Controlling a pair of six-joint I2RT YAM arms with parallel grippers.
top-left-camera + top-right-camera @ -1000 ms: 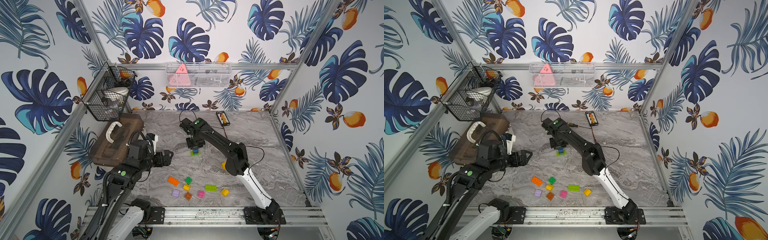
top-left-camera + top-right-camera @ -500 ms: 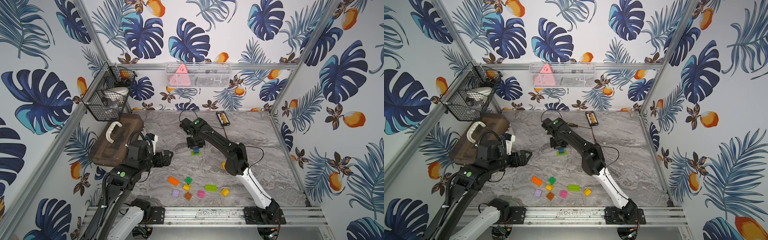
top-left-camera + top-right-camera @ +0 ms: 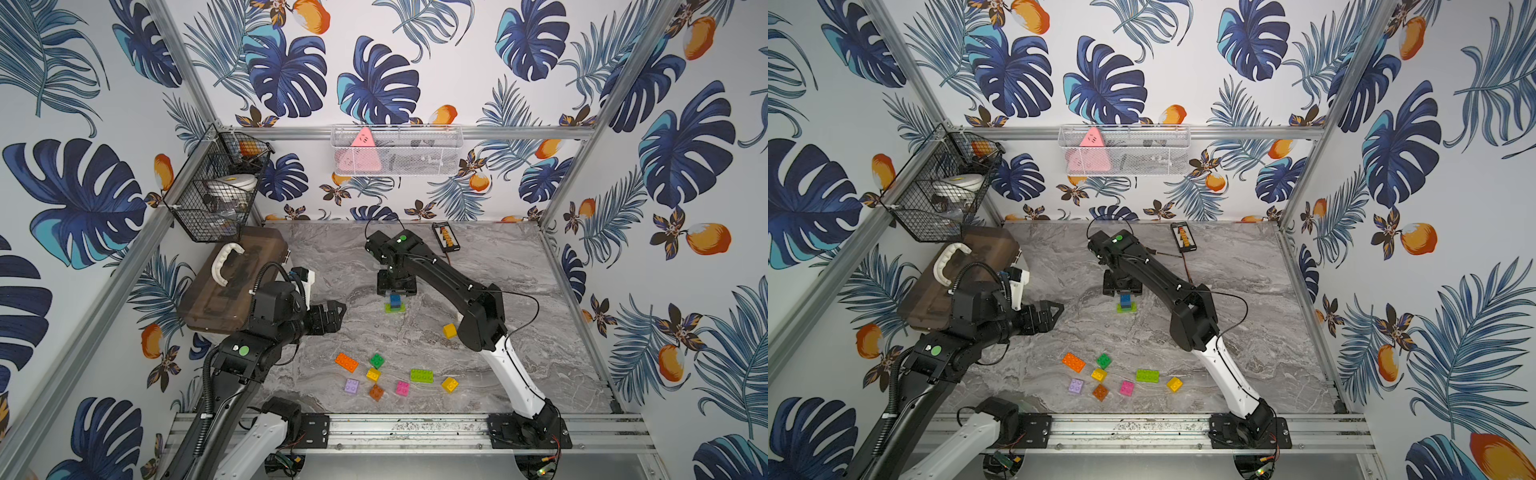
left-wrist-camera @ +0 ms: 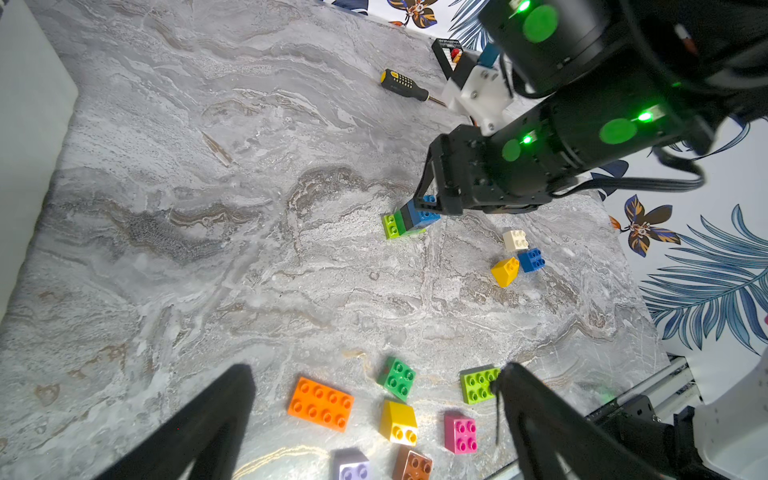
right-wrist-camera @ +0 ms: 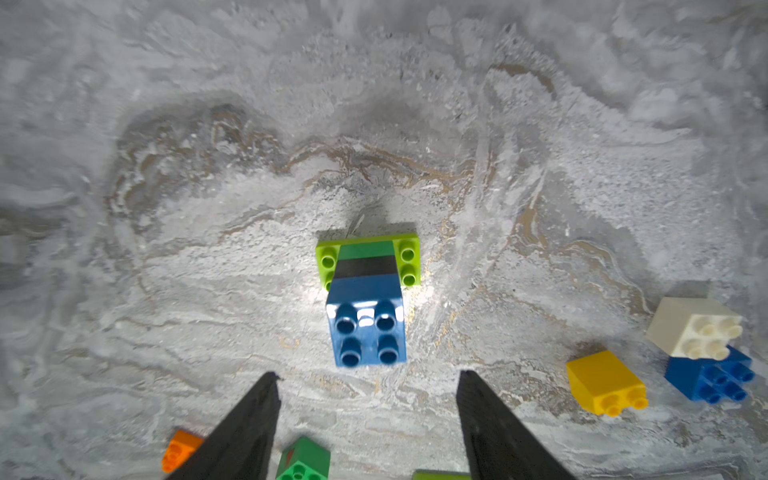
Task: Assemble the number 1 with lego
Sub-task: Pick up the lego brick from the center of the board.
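Right arm (image 3: 440,278) extended forward, wrist bent down, right gripper (image 3: 396,294) just above brick stack (image 3: 395,305), jaws parted, left gripper (image 3: 338,318) at stack's 9 o'clock, slanting down, jaws spread wide

Grey marbled tabletop (image 3: 498,270), short brick stack (image 3: 395,304) mid-table on a lime base, eight loose bricks (image 3: 373,374) scattered near the front, yellow brick (image 3: 449,330), white brick (image 4: 515,240) and blue brick (image 4: 531,260) close together, brown case (image 3: 232,286) at left, screwdriver (image 4: 404,85) and small black gadget (image 3: 445,237) at the back.

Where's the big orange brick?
In both top views, the orange brick lies flat near the front rail, toward the left side, with a small green brick just to its right.
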